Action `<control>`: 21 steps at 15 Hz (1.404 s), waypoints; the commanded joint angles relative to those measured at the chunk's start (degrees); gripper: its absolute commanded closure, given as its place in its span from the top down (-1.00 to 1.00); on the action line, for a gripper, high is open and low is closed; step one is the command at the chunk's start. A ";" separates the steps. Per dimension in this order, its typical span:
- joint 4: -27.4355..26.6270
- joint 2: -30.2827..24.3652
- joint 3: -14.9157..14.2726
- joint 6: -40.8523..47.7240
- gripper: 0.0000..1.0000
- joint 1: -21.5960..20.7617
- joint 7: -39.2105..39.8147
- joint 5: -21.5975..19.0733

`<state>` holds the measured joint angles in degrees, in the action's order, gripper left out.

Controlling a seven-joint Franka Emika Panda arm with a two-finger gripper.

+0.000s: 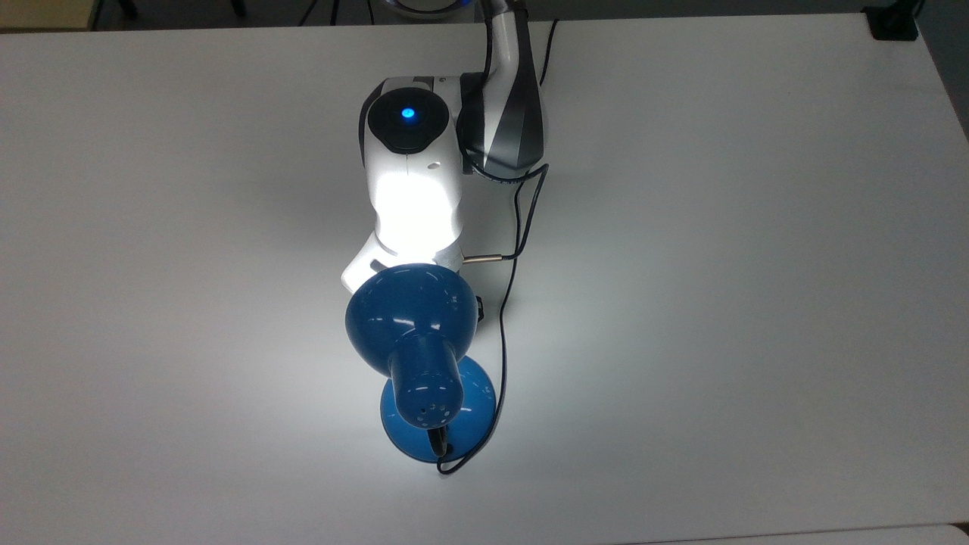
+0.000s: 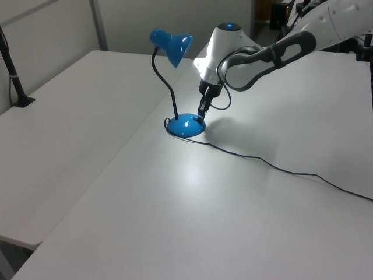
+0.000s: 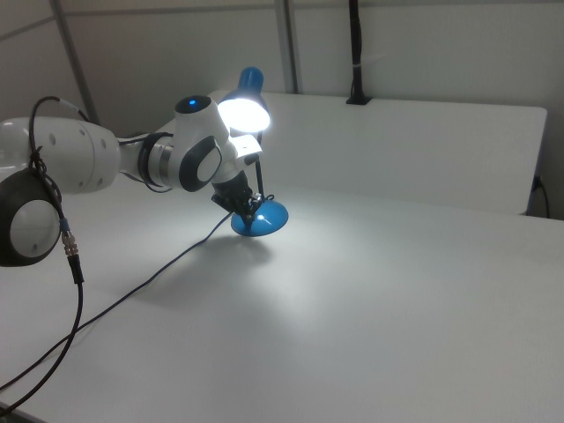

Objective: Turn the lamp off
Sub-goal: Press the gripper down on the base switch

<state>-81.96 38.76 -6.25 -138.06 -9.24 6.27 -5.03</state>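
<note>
The blue lamp (image 2: 170, 44) is lit, and its dome shade (image 1: 412, 318) throws bright light on my white wrist and the table. The round blue base (image 2: 185, 126) stands on the white table (image 2: 192, 204). My gripper (image 2: 200, 118) points down at the base's edge on the left view's right, fingertips together and touching or nearly touching it. In the right view the gripper (image 3: 253, 208) meets the base (image 3: 264, 218) under the glowing shade (image 3: 245, 110). From above, the shade covers the fingertips.
The lamp's thin black cord (image 2: 280, 169) trails across the table toward the left view's right. A cable (image 1: 518, 219) hangs from my arm beside the shade. A black clamped pole (image 2: 14, 76) stands at the left view's left edge.
</note>
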 commanded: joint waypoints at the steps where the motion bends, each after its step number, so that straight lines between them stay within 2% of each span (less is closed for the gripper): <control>1: 0.49 -0.35 -1.04 -0.98 -1.00 -1.13 -1.61 0.28; 21: -0.04 0.53 -1.13 -1.25 -1.00 -0.95 -2.23 1.08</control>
<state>-81.23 39.32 -6.34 -138.07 -9.25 5.06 -5.03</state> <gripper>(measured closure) 0.991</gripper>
